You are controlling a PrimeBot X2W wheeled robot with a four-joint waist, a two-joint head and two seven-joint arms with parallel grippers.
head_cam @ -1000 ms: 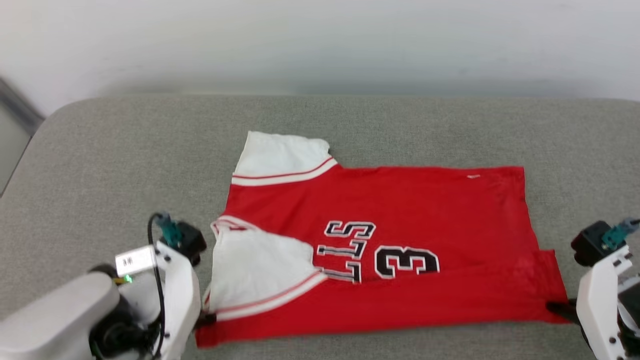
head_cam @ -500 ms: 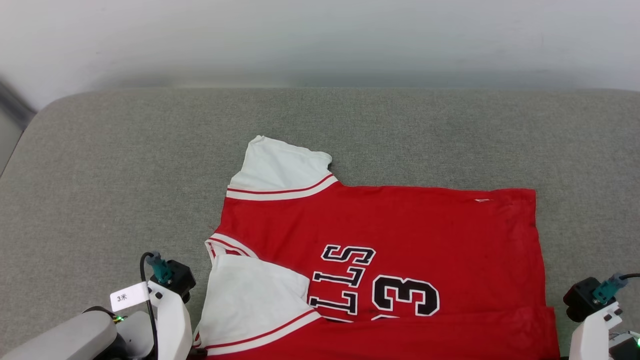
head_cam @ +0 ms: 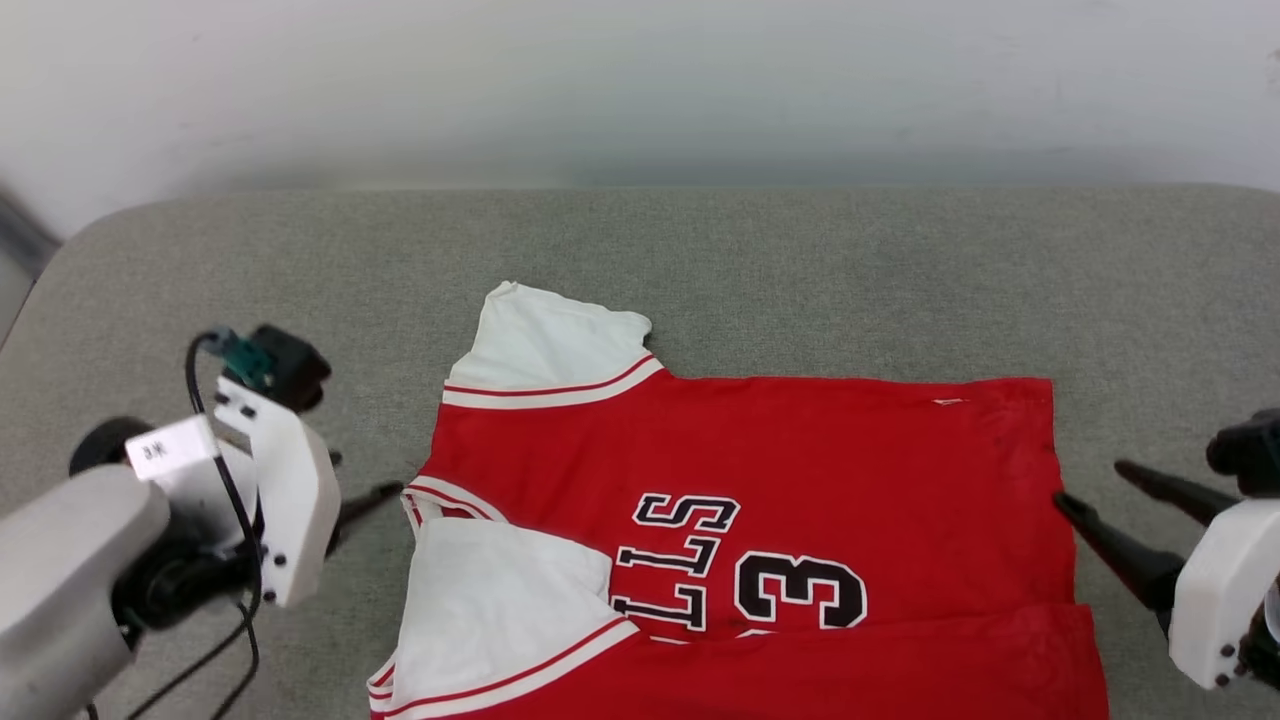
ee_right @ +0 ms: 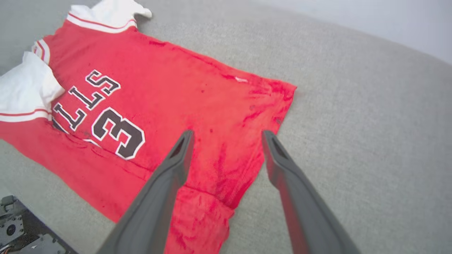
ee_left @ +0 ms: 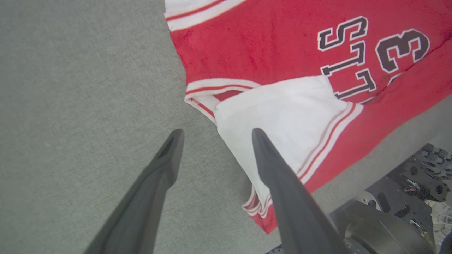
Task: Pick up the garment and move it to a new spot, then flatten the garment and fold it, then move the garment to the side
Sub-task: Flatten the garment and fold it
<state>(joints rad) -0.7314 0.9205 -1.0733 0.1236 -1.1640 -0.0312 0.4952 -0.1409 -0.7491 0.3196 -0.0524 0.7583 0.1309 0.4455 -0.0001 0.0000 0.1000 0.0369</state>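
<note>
The garment [head_cam: 800,450] lies flat on the grey cushion, a red shirt with black lettering. Its near white sleeve [head_cam: 500,590] is folded over the body, and a near strip is folded up over the front. My left gripper [head_cam: 365,475] hangs open just left of the collar, with nothing between its fingers. The left wrist view shows that gripper [ee_left: 217,132] over the edge of the white sleeve [ee_left: 282,116]. My right gripper [head_cam: 1090,485] is open at the garment's right hem. Seen from its own wrist, the gripper [ee_right: 229,132] hovers empty over the garment's [ee_right: 169,88] hem corner.
The grey cushioned surface [head_cam: 800,270] runs wide around the garment, with a white wall [head_cam: 640,80] behind it. Its rounded corner is at the far left [head_cam: 90,230]. Parts of my dark base show below the cushion's near edge [ee_left: 395,215].
Both grippers were shut at the garment's near corners and have let go and opened. Both arms have risen and moved farther up beside the garment. The head camera has shifted.
</note>
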